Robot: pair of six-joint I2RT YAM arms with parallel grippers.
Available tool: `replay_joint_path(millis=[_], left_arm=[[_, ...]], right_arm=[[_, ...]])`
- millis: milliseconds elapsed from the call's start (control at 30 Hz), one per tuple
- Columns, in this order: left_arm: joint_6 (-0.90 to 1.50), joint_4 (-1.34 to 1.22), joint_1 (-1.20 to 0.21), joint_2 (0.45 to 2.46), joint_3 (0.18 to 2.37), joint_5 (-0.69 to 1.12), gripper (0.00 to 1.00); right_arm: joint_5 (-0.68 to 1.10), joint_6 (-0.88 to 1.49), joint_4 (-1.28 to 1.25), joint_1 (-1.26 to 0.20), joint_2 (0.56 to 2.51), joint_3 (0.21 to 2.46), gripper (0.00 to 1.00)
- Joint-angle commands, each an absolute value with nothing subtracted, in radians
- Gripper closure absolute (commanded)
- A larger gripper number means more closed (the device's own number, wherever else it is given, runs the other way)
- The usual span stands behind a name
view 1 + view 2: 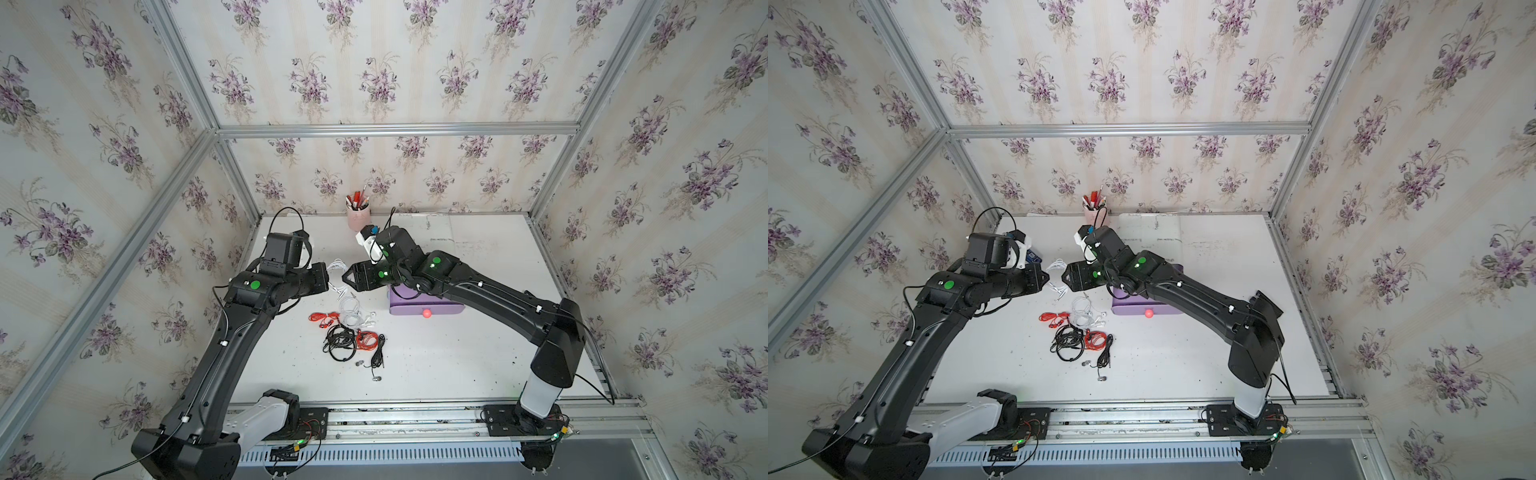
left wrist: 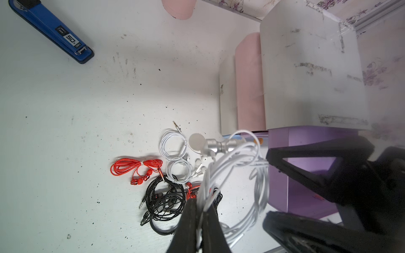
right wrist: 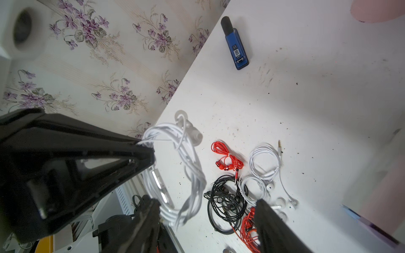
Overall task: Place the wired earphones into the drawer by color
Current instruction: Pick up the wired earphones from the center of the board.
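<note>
The left gripper [image 2: 200, 207] is pinched shut on the white earphones [image 3: 188, 153], which dangle in a loop over the middle of the worktop [image 1: 457, 365]. The right gripper [image 3: 207, 201] faces it tip to tip, jaws apart and empty. The drawer [image 1: 415, 309] sits open under the right arm.

The white earphones [image 2: 262, 188] have a smooth, faintly glossy plastic cable and a satin silver metal earbud [image 2: 215, 147], the red-orange earphones [image 2: 140, 163] a woven-looking cord and shiny metallic buds, the black earphones [image 2: 164, 201] matt rubbery cable, the tabletop [image 2: 65, 131] is matt, scuffed white, the drawer [image 2: 282, 142] smooth purple plastic, the stapler [image 2: 54, 32] glossy blue.
</note>
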State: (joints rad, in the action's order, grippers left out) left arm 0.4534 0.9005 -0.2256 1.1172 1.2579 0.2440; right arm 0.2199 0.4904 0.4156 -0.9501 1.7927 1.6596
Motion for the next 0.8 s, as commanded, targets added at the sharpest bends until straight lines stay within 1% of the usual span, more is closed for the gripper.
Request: replay_joint_path(millis=[0, 200, 267, 400, 467, 567, 700, 733, 767], left_arm=[[0.457, 0.893, -0.231, 1.115, 1.256, 0.253, 0.89], [0.459, 0.879, -0.234, 1.112, 1.241, 0.260, 0.89], [0.462, 0.876, -0.236, 1.111, 1.234, 0.262, 0.89], [0.469, 0.856, -0.236, 1.102, 1.221, 0.281, 0.89], [0.471, 0.843, -0.235, 1.096, 1.218, 0.302, 0.90], [0.477, 0.824, -0.235, 1.082, 1.218, 0.326, 0.89], [0.485, 0.806, -0.235, 1.067, 1.219, 0.350, 0.88], [0.485, 0.797, -0.235, 1.064, 1.217, 0.353, 0.84], [0.483, 0.787, -0.236, 1.059, 1.213, 0.399, 0.76]], right_arm=[[0.239, 0.485, 0.380, -0.952, 1.805, 1.661, 0.35], [0.231, 0.479, 0.374, -0.952, 1.821, 1.673, 0.49], [0.232, 0.473, 0.377, -0.951, 1.821, 1.678, 0.55], [0.237, 0.471, 0.383, -0.952, 1.824, 1.680, 0.82], [0.240, 0.471, 0.389, -0.952, 1.825, 1.684, 0.92], [0.241, 0.468, 0.396, -0.952, 1.817, 1.681, 0.99], [0.229, 0.467, 0.405, -0.951, 1.793, 1.677, 1.00], [0.222, 0.466, 0.409, -0.952, 1.786, 1.676, 1.00], [0.213, 0.463, 0.418, -0.952, 1.778, 1.678, 1.00]])
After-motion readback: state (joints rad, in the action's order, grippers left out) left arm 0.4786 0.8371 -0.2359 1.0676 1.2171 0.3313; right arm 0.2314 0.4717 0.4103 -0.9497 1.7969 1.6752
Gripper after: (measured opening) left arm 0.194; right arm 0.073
